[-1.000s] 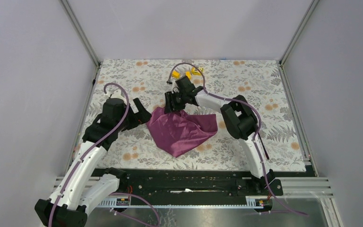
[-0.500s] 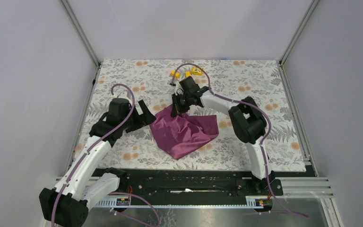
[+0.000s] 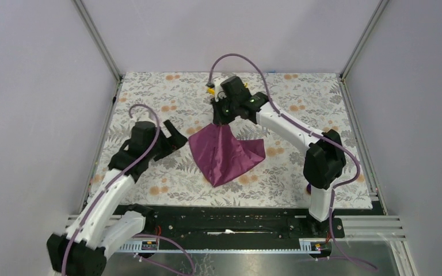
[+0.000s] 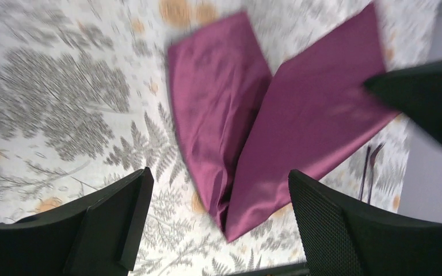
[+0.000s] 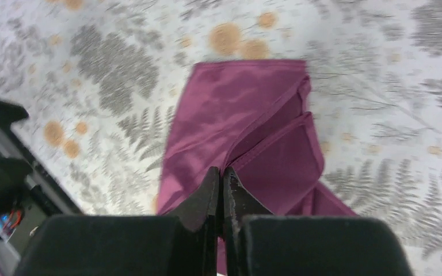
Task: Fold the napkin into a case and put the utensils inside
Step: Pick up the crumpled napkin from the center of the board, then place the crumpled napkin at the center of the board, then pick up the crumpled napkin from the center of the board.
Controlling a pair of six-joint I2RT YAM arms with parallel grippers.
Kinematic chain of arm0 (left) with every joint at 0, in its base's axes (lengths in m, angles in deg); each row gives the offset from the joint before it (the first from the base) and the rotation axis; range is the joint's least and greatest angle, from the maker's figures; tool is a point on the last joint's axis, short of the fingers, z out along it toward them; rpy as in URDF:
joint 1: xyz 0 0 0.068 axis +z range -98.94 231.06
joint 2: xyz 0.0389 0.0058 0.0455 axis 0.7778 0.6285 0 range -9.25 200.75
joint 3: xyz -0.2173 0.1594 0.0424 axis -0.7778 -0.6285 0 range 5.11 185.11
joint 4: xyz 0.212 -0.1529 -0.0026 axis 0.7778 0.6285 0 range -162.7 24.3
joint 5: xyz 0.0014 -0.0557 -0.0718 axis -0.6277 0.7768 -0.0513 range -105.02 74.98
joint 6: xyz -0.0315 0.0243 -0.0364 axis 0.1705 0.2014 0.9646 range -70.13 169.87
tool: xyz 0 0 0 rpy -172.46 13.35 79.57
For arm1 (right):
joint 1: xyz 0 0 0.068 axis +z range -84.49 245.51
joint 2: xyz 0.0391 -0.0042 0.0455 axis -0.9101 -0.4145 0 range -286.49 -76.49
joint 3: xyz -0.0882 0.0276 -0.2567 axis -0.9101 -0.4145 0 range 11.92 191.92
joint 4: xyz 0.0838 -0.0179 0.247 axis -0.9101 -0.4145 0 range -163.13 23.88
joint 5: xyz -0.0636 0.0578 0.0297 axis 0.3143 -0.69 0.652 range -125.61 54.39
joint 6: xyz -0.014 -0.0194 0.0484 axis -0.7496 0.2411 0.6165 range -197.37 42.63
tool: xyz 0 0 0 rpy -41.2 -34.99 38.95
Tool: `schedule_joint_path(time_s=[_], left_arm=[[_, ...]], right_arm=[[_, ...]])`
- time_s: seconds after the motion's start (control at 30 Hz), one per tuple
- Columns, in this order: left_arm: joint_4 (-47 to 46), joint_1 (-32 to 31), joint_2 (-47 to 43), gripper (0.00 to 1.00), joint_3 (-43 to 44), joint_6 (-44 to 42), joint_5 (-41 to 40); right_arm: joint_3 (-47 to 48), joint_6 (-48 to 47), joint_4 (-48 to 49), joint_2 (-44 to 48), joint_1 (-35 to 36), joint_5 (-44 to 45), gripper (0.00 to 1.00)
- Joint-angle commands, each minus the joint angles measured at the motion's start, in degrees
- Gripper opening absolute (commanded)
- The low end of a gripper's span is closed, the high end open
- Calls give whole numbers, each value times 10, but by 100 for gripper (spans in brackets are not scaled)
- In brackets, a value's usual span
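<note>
In the overhead view the right arm (image 3: 288, 129) rose from its base at the lower right, bent at a black elbow near the right edge of the flowered tablecloth (image 3: 149, 92), and reached up and left across the desk toward the upper middle of the frame, its wrist tipped downward. The right gripper (image 3: 218, 119) had its fingers pressed together, pinching a corner of the purple napkin (image 3: 225, 154). The cloth was drawn up into a peak at that corner, with the rest fanning out below onto the tablecloth in the middle of the frame. The right wrist view showed the two black fingers (image 5: 212, 190) closed flat against each other, with the hemmed folds of the napkin (image 5: 236, 115) running up to their tips. The left arm (image 3: 115, 184) climbed from the lower left corner and angled toward the centre. The left gripper (image 3: 172, 138) hung just left of the napkin with its fingers spread wide and holding nothing. From the left wrist, those fingers framed the napkin (image 4: 299, 115) as two shiny purple flaps lying in a V. Two thin dark streaks (image 4: 369, 167) lay on the tablecloth at the right, too blurred to name. A small yellow block (image 3: 211, 88) sat just above the right gripper.
</note>
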Motion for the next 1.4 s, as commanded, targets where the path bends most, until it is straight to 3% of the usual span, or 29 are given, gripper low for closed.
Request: schedule_joint_path(time_s=[0.0, 0.1, 0.17, 0.27, 0.4, 0.5, 0.6, 0.67, 0.77, 0.93, 1.23, 1.37], left_arm=[[14, 0, -120, 93, 22, 31, -152], [39, 0, -167, 92, 16, 50, -193], [50, 1, -183, 92, 13, 57, -206], [58, 0, -174, 93, 10, 59, -198], [58, 0, -125, 93, 2, 64, -154], [58, 0, -76, 93, -7, 66, -114], [64, 0, -31, 92, -14, 77, -92], [65, 0, 3, 92, -17, 80, -79], [26, 0, 51, 87, -27, 60, -23], [-96, -15, 140, 87, -43, 33, 130], [-173, -86, 263, 87, -22, 32, 111], [-200, -100, 287, 86, -28, 33, 108]], right_arm=[[1, 46, 8, 0, 89, -61, 1], [-70, 168, 150, -24, 135, -223, 8], [-130, 234, 243, -33, 143, -285, 26], [-159, 232, 227, -16, 128, -239, 53], [-170, 182, 140, 34, 83, -189, 68], [-185, 170, 78, 81, 49, -79, 76], [-198, 221, 17, 111, 15, 110, 85], [-206, 293, -33, 116, -7, 264, 99], [-203, 386, -87, 96, -50, 372, 100], [-171, 421, -85, 32, -101, 298, 96], [-83, 507, -114, -62, -104, 311, 92], [-90, 567, -118, -69, -97, 297, 88]])
